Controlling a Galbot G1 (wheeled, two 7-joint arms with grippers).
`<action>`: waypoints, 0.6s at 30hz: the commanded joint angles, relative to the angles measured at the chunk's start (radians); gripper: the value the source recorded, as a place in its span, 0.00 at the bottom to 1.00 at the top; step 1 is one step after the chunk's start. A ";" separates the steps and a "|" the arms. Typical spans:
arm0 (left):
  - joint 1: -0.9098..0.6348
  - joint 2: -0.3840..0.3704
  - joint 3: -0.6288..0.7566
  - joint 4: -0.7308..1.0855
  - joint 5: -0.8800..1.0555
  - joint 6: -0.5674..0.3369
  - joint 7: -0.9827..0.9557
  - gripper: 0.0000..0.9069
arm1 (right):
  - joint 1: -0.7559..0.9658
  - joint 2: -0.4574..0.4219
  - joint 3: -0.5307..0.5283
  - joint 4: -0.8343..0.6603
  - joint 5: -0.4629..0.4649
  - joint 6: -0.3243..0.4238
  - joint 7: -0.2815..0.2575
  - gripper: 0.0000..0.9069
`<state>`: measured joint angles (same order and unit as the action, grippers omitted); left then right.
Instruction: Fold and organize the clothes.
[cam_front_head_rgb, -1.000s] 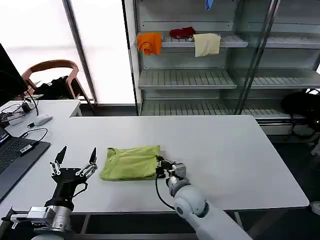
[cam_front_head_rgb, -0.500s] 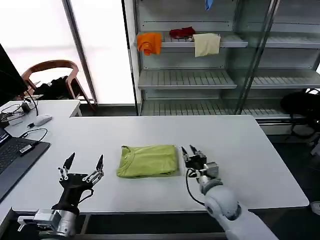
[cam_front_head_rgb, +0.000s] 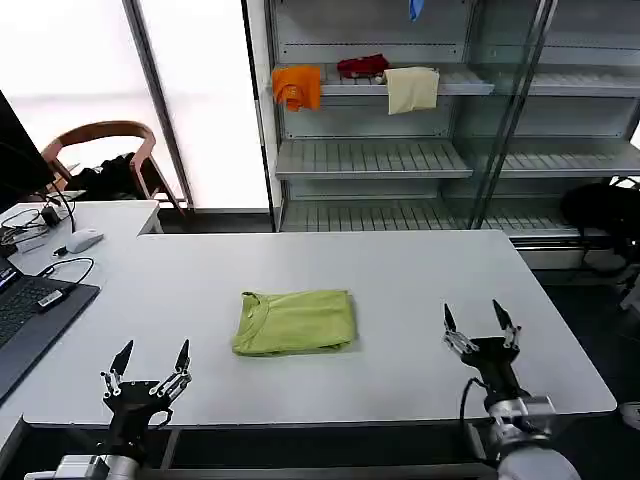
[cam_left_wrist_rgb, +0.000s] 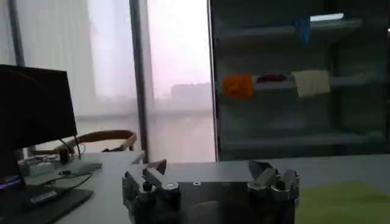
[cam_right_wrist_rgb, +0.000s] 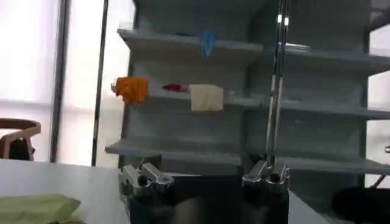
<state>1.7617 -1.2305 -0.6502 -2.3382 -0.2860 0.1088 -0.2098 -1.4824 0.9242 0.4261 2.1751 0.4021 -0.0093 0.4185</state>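
Shirt (cam_front_head_rgb: 295, 322) folded, mid-bench (cam_front_head_rgb: 400, 270). My left hand (cam_front_head_rgb: 148, 372) at near-left edge, fingers spread, empty. My right hand (cam_front_head_rgb: 482, 333) near-right, spread, well apart from shirt. Risk: thin fabric may unfold if hand snags edge on re-approach.

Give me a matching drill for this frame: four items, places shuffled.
Items:
1. lime T-shirt
2. orange cloth
3. left gripper
4. right gripper

Places:
A. open, at the near table edge, on the shirt's right side
B. folded flat, mid-table
C. open, at the near table edge, on the laptop side
D. on the upper shelf of the rack behind the table

Pairs: 1-B, 2-D, 3-C, 4-A
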 joint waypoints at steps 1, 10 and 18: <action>0.058 0.000 -0.005 0.028 0.017 -0.193 -0.033 1.00 | -0.266 -0.015 0.158 0.121 -0.063 0.218 0.032 1.00; 0.050 -0.008 0.004 0.033 0.035 -0.200 -0.032 1.00 | -0.235 0.006 0.111 0.108 -0.094 0.211 0.043 1.00; 0.047 -0.012 0.031 0.079 0.046 -0.203 -0.037 1.00 | -0.229 0.024 0.045 0.061 -0.128 0.226 0.083 1.00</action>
<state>1.7987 -1.2416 -0.6325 -2.2964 -0.2514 -0.0583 -0.2406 -1.6724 0.9389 0.5015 2.2503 0.3138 0.1667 0.4716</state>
